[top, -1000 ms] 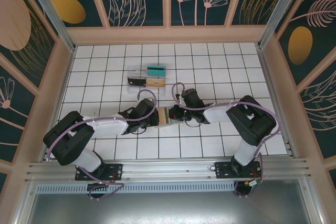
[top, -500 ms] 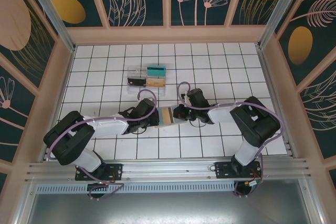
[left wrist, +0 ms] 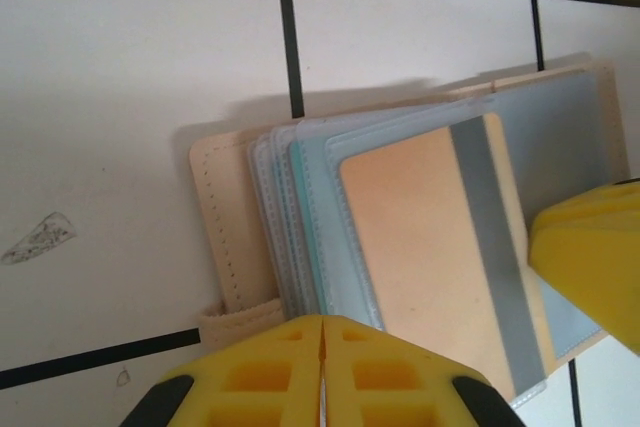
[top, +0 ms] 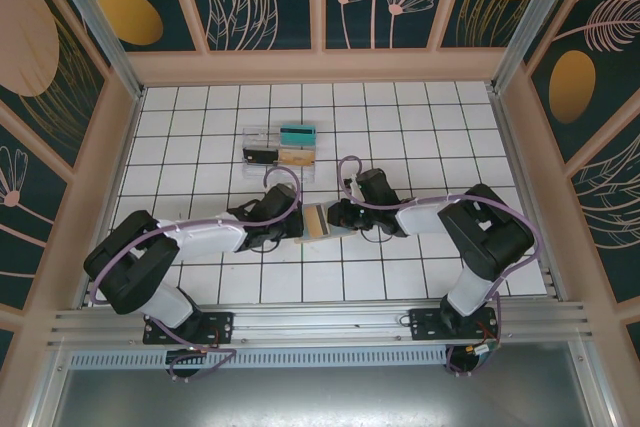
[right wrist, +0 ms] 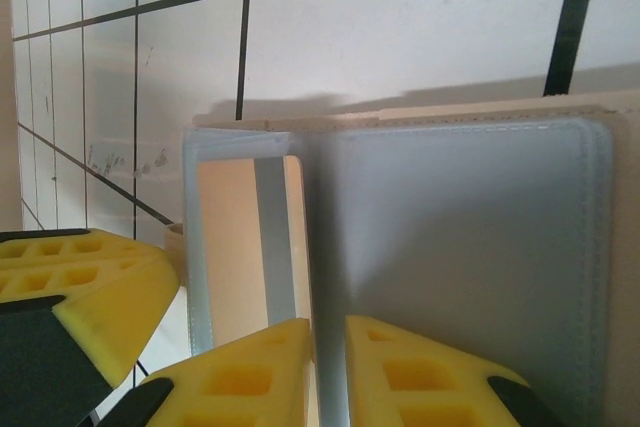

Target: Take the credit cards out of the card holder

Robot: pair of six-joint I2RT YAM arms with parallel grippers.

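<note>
Thin tan bifold card holder (top: 316, 221): you will find it lying open on the white tiled counter (top: 400, 117), between your two arms. Its grey-blue plastic sleeves are fanned. The top sleeve holds one tan-gold plastic card with a grey stripe (left wrist: 430, 247).

Left claw (left wrist: 322, 357): clenched, yellow pads together at the holder's near edge. You cannot tell whether a leaf is pinched.

Right claw (right wrist: 330, 367): pads a sliver apart, astride a sleeve edge. It is not gripping; it has released.

Farther back, well apart from the holder, is a clear plastic compartment tray (top: 257, 135). It holds a teal card (top: 297, 133), a black card (top: 260, 155) and a tan card (top: 295, 157), in separate compartments.
</note>
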